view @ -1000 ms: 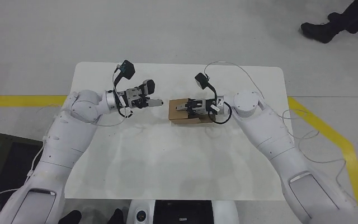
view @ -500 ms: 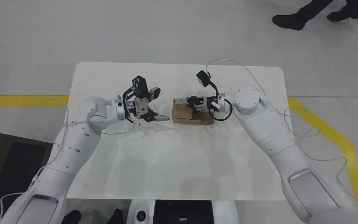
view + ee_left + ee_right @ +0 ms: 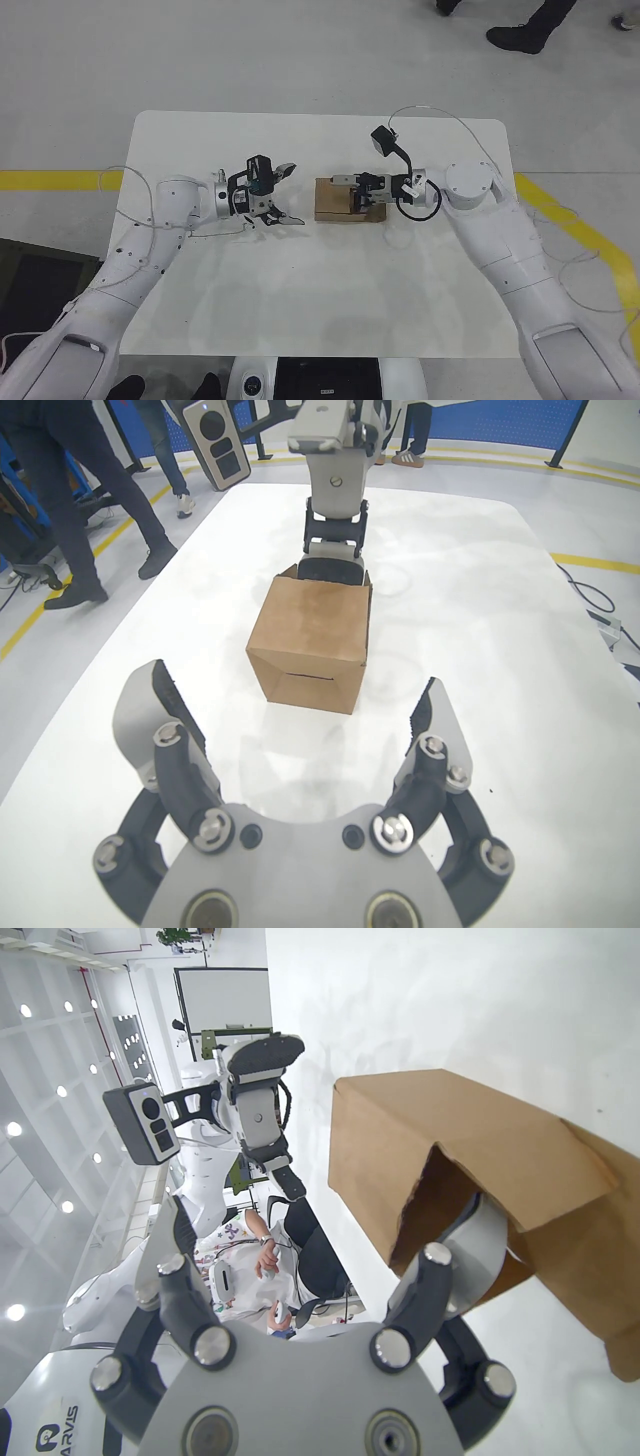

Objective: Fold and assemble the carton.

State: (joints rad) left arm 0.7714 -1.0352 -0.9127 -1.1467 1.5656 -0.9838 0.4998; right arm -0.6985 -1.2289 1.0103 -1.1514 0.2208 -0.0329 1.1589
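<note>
A small brown carton (image 3: 335, 200) lies on its side in the middle of the white table (image 3: 300, 300). Its near end (image 3: 310, 687) is folded shut with a slot, and the far end (image 3: 450, 1208) gapes with loose flaps. My right gripper (image 3: 358, 190) is open at that far end, one finger (image 3: 475, 1238) inside the carton and the other (image 3: 170, 1228) outside it. My left gripper (image 3: 296, 194) hangs open a short way from the closed end, facing it, with nothing between its fingers (image 3: 160, 690).
A thin cable (image 3: 450, 125) loops over the table's far right part by the right arm. Bare table surface lies all round the carton, widest on the near side. Yellow floor tape (image 3: 50, 180) runs past both table ends.
My left gripper has swung round to face the carton and its fingers are still spread wide. The carton and my right gripper have shifted slightly to the right.
</note>
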